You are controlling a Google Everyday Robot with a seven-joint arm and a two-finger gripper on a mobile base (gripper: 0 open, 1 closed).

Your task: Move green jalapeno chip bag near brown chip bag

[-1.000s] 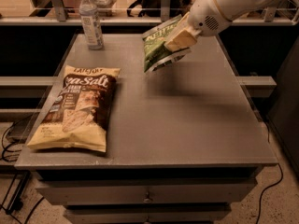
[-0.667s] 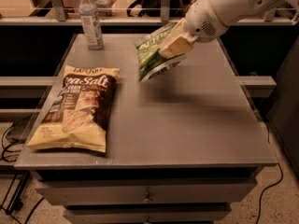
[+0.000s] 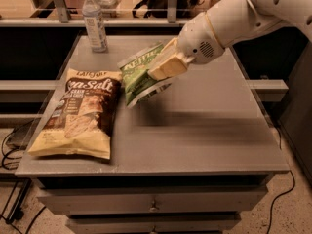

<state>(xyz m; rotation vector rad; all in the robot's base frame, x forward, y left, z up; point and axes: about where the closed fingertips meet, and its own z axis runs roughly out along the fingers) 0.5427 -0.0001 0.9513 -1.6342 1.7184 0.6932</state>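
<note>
The green jalapeno chip bag (image 3: 138,77) hangs in the air above the grey table (image 3: 195,130), tilted, with white lettering on top. My gripper (image 3: 163,68) is opening on its right side, with cream fingers (image 3: 168,65) pressed across it. The white arm reaches in from the upper right. The brown chip bag (image 3: 83,113) lies flat on the table's left side, dark brown in the middle, pale yellow at both ends. The green bag's left edge is just right of the brown bag's top right corner, not touching it.
A clear water bottle (image 3: 95,21) stands upright at the table's back left corner. Drawers run under the table's front edge. A rail and shelf run behind the table. Cables lie on the floor at left and right.
My gripper has carried the green bag leftward and lower, from over the table's back middle to right beside the brown bag's top. The brown bag and bottle have not moved.
</note>
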